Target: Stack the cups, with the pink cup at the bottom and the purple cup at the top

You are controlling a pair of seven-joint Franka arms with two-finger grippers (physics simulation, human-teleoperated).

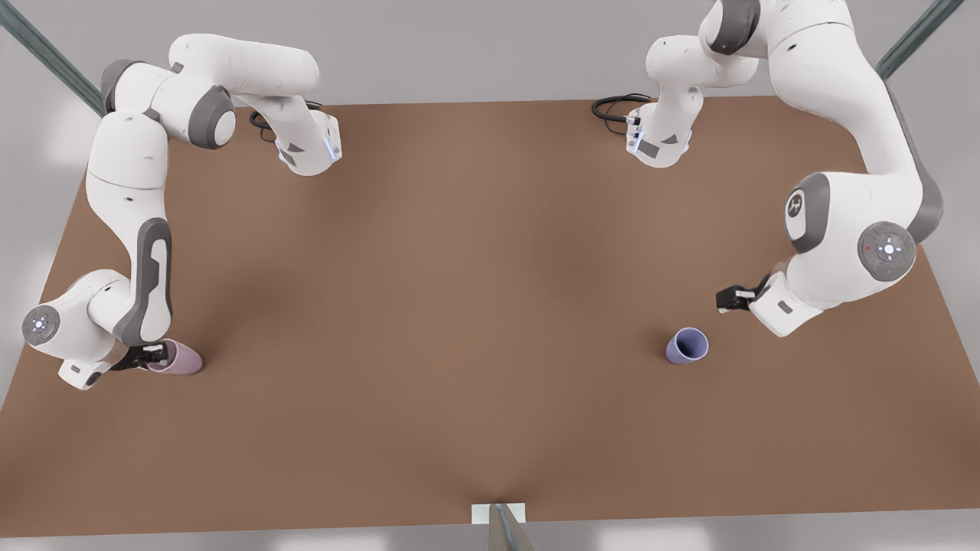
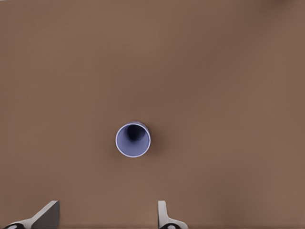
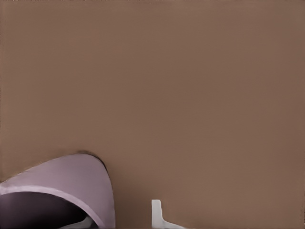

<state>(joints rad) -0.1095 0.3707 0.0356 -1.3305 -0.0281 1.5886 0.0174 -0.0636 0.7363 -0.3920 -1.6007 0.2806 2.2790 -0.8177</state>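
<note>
On the matte brown table (image 1: 459,306), right gripper (image 1: 145,355) straddles the tapered pink cup's rim, still open; left gripper (image 1: 733,298) gapes.

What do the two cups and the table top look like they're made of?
Pink cup and purple cup: smooth, matte, thin-walled with an even colour, likely plastic, though glazeless ceramic can't be ruled out. Table: flat uniform brown without grain or gloss, perhaps painted board or laminate.

Plain brown table (image 1: 475,306), grey metal struts (image 1: 46,53) at its far corners.
</note>
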